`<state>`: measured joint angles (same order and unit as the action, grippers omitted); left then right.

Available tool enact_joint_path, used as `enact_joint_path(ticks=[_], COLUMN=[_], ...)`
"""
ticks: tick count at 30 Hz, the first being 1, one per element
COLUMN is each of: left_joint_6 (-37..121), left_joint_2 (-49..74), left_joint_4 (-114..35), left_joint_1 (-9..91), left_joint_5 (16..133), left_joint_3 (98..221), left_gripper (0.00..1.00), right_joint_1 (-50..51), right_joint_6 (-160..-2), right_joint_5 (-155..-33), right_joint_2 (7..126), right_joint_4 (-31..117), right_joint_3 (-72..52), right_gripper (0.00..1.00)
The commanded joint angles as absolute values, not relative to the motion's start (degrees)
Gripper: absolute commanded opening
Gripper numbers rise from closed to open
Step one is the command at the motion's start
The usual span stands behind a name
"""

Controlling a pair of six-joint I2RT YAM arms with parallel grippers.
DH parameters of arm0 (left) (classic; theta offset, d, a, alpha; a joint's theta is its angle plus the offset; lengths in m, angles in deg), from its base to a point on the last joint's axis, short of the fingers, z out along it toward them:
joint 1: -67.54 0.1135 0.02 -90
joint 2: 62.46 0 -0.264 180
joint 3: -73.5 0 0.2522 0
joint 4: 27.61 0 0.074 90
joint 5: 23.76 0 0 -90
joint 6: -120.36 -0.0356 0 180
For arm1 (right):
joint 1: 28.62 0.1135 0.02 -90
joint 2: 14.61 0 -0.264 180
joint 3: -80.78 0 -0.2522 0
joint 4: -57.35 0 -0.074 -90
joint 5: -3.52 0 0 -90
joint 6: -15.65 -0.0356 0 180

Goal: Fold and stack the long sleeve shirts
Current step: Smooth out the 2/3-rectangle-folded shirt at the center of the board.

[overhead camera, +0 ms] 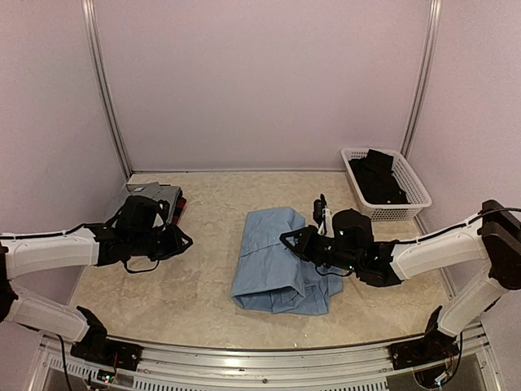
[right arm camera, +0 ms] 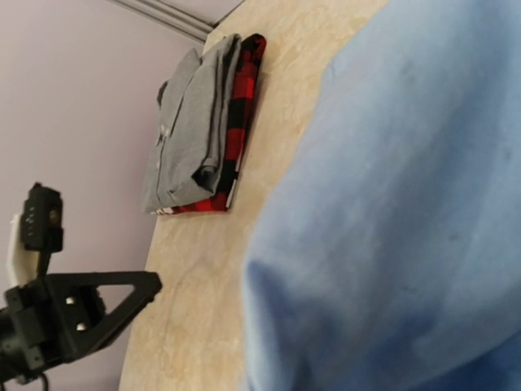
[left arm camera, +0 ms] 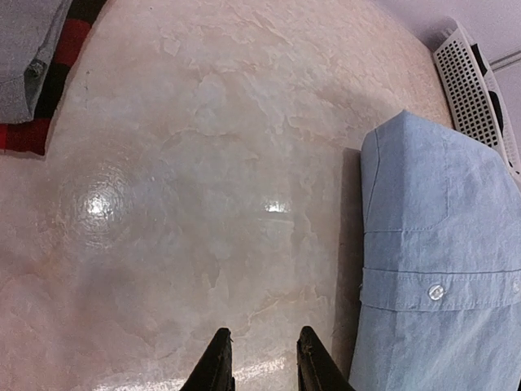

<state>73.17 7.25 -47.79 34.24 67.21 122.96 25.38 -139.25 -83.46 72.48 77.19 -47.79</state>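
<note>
While the overhead camera gives me the whole table, each wrist camera adds something it misses. From above, the light blue shirt lies partly folded in the middle of the table, and the right gripper sits over its upper right part. My right wrist camera is mostly filled by blue cloth, which covers the fingers; the claw is closed, and I read it as pinching a fold of that shirt. That same view shows the stack at the far left corner best: the grey shirt lies folded on top of the plaid shirt, whose red-and-black edge pokes out beside it. From above, my left arm half hides this pile.

The left gripper hovers over bare table with its fingers a little apart and nothing between them, just beside the blue shirt's edge, where I can make out a button. The overhead view best shows dark clothes inside the white basket at the far right
</note>
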Motion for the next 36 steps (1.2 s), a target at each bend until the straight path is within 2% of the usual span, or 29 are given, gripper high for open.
enact_joint_path(ticks=[1, 12, 25, 31, 36], left_joint_6=[72.14, 73.5, 74.1, 73.42, 73.39], left_joint_2=[9.31, 10.15, 5.98, 5.51, 6.23], left_joint_4=[-45.15, -44.72, -45.88, -45.98, -45.01], left_joint_1=[32.56, 32.48, 37.56, 38.61, 38.8], left_joint_5=[66.37, 63.05, 61.97, 62.01, 62.65], left_joint_3=[124.22, 124.14, 120.67, 120.39, 120.39], left_gripper=[0.25, 0.25, 0.25, 0.25, 0.25], right_joint_1=[24.46, 25.39, 30.71, 31.67, 30.8], right_joint_6=[-137.55, -139.35, -150.97, -151.4, -154.21], right_joint_5=[-85.49, -100.93, -110.05, -112.72, -111.98], right_joint_2=[70.34, 80.39, 98.03, 99.49, 98.06], right_joint_4=[80.63, 96.99, 117.01, 116.28, 119.31], right_joint_3=[-49.17, -42.59, -27.83, -24.45, -29.17], right_gripper=[0.0, 0.0, 0.0, 0.0, 0.0])
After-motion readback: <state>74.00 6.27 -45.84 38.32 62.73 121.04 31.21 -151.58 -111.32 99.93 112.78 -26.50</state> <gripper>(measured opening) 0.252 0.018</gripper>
